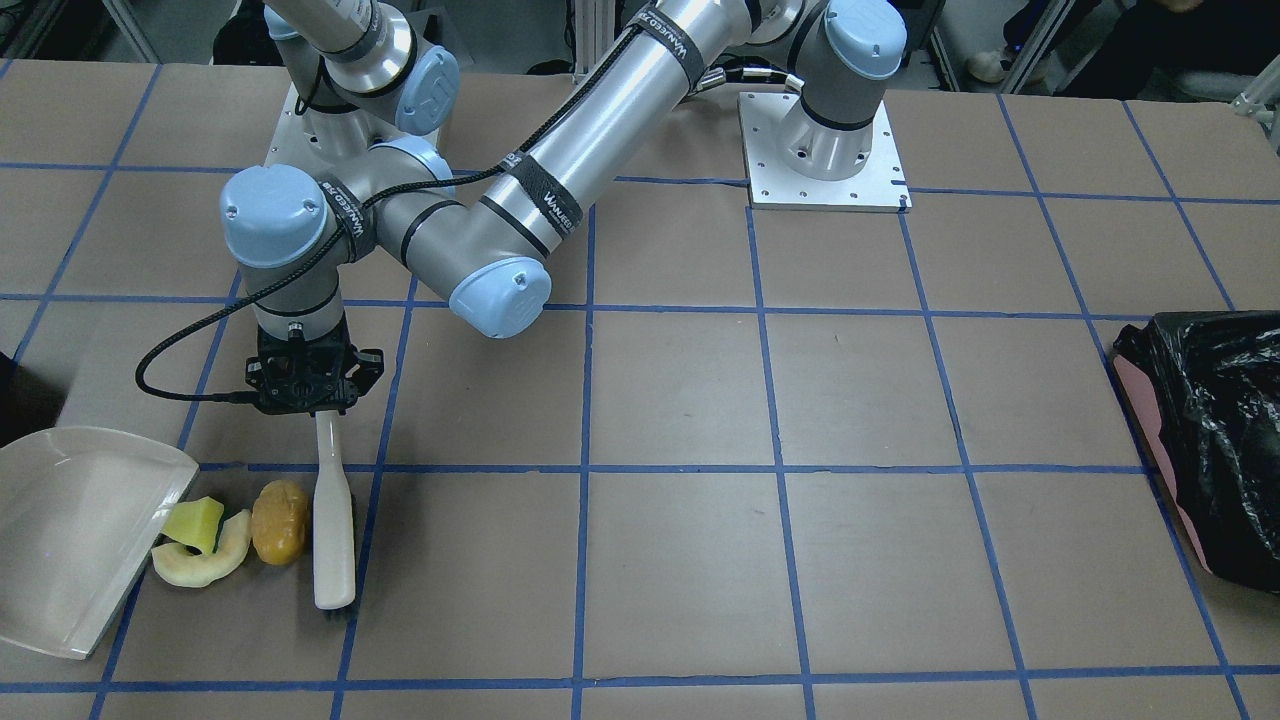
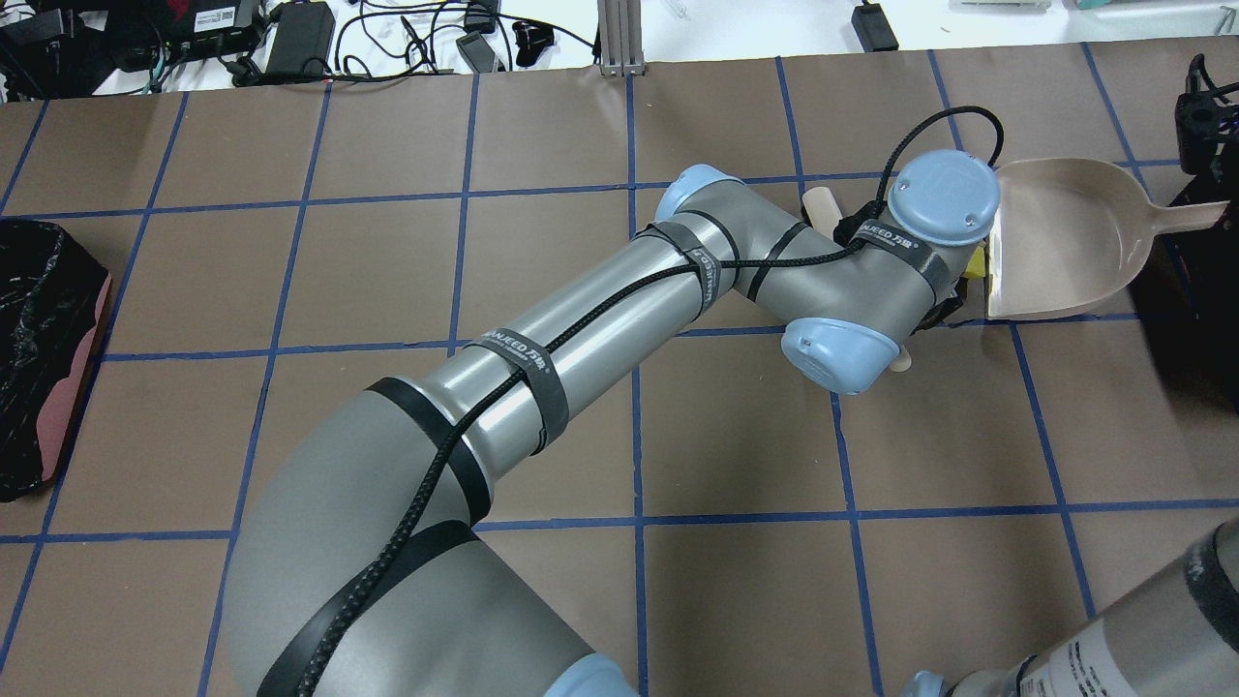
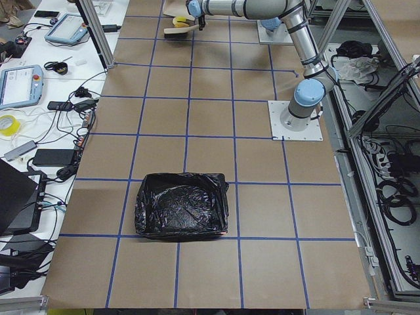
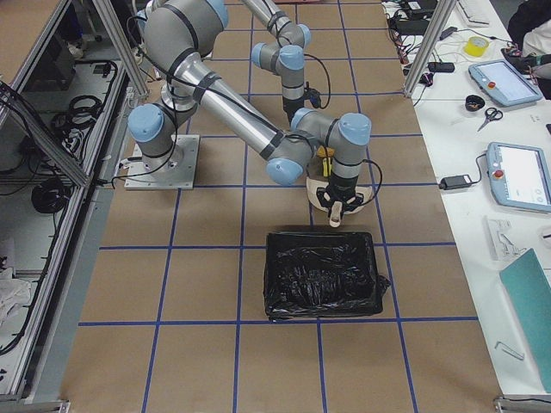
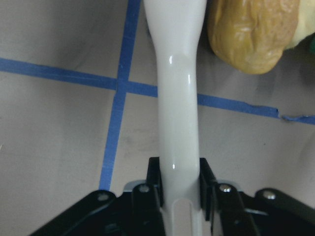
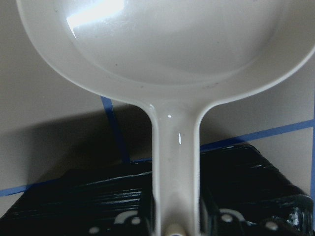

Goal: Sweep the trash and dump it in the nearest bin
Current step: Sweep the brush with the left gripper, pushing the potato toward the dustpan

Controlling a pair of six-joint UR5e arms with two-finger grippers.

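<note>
The trash lies in a row on the brown table: a yellow-green wedge (image 1: 195, 522), a pale curved peel (image 1: 205, 562) and an orange-yellow oval (image 1: 279, 520). My left gripper (image 1: 321, 410) is shut on the handle of a white brush (image 1: 334, 530), which stands right beside the oval (image 5: 251, 34). On the trash's other side is the lip of a white dustpan (image 1: 80, 540). My right gripper (image 6: 174, 219) is shut on its handle. The dark bin (image 4: 323, 284) sits under that handle and shows as a sliver in the front view (image 1: 12, 400).
A pink-sided bin lined with a black bag (image 1: 1205, 440) stands at the table's other end. The left arm's forearm (image 2: 581, 329) slopes down from high above the table towards the trash. Blue tape lines grid the brown surface.
</note>
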